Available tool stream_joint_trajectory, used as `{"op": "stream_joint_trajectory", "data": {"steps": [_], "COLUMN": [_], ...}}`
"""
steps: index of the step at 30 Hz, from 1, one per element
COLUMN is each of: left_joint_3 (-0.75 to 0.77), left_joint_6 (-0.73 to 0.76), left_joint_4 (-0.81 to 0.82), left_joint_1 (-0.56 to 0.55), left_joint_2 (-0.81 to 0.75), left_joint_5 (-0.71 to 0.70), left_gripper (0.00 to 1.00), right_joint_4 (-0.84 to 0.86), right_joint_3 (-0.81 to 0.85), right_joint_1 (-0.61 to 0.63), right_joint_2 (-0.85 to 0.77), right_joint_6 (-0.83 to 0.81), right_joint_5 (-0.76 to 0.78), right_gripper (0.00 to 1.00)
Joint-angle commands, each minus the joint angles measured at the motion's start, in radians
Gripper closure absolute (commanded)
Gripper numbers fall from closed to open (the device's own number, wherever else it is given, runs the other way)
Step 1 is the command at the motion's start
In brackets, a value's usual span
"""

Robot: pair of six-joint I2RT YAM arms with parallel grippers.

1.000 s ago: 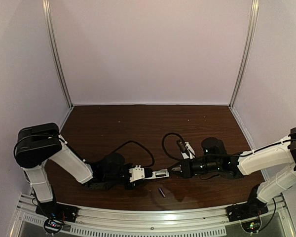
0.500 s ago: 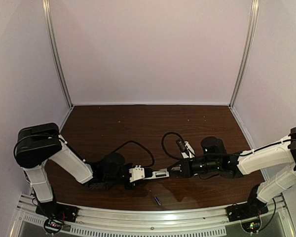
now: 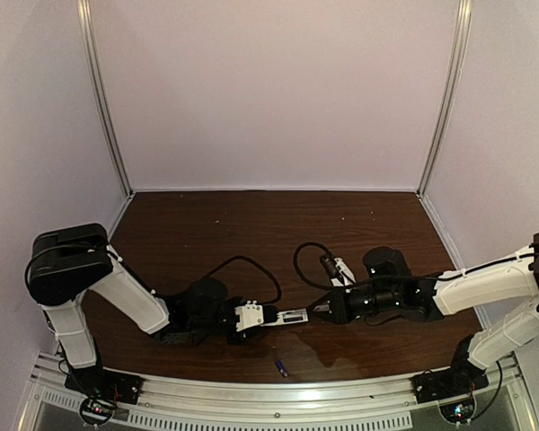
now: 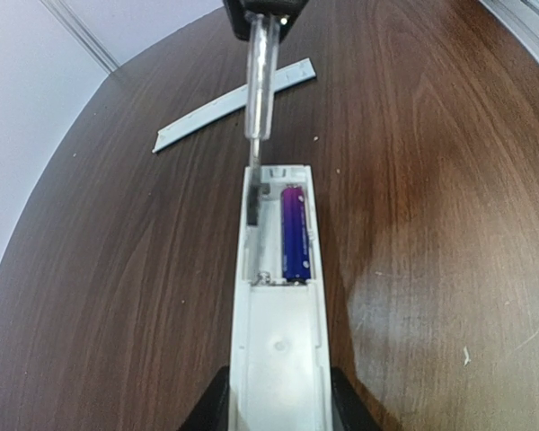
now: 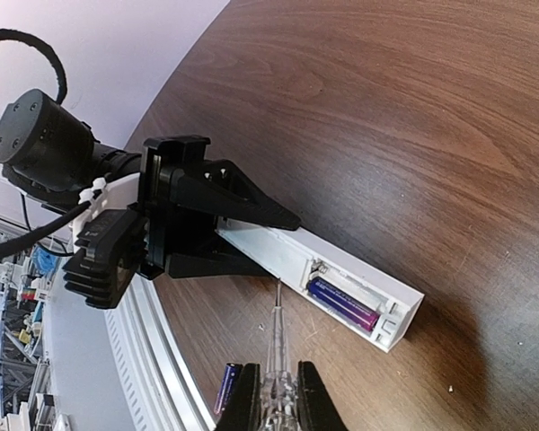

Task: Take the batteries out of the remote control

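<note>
My left gripper [image 3: 244, 318] is shut on the white remote control [image 3: 286, 316], holding it level just above the table. In the left wrist view the remote [image 4: 278, 332] has its bay open. One blue-purple battery [image 4: 294, 233] lies in the right slot and the left slot is empty. A second battery [image 3: 279, 367] lies loose on the table near the front edge, also in the right wrist view [image 5: 226, 386]. My right gripper [image 5: 277, 404] is shut on the clear-handled screwdriver [image 5: 275, 355]. Its tip is close by the open bay.
The flat white cover strip [image 4: 234, 106] lies on the table beyond the remote, also in the top view [image 3: 343, 269]. A metal rail [image 3: 269, 395] runs along the table's front edge, close to the loose battery. Black cables loop behind both wrists.
The loose battery has rolled toward the front edge and slightly left. Both grippers stay nearly where they were.
</note>
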Motion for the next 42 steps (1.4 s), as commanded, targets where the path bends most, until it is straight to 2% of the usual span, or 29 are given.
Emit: {"op": "stream_joint_trajectory", "data": {"steps": [1,9,20,27,34,42], "left_joint_3": [0.015,0.014,-0.078,-0.126,-0.135,-0.139], "left_joint_6": [0.012,0.02,0.123,0.177,0.2,0.213], "left_joint_4": [0.032,0.066,0.25,0.353,0.366,0.367], "left_joint_1": [-0.003,-0.002,-0.009,-0.026,-0.035,-0.036], "left_joint_2": [0.013,0.02,0.025,0.027,0.027,0.03], "left_joint_5": [0.006,-0.055,-0.08,-0.067,-0.065,-0.056], "left_gripper": [1.0,1.0,1.0,1.0,1.0,1.0], "right_joint_4": [-0.113,-0.355,-0.661,-0.783,-0.976,-1.083], "right_joint_3": [0.059,0.184,0.378,0.461,0.576,0.677], "right_joint_1": [0.005,0.018,0.064,0.092,0.143,0.201], "right_joint_2": [-0.058,-0.072,-0.131,-0.115,-0.021,0.094], "right_joint_6": [-0.069,-0.168,-0.415,-0.531,-0.646,-0.762], "right_joint_5": [0.052,0.133,0.204,0.228,0.289,0.28], "right_gripper": [1.0,1.0,1.0,1.0,1.0,1.0]}}
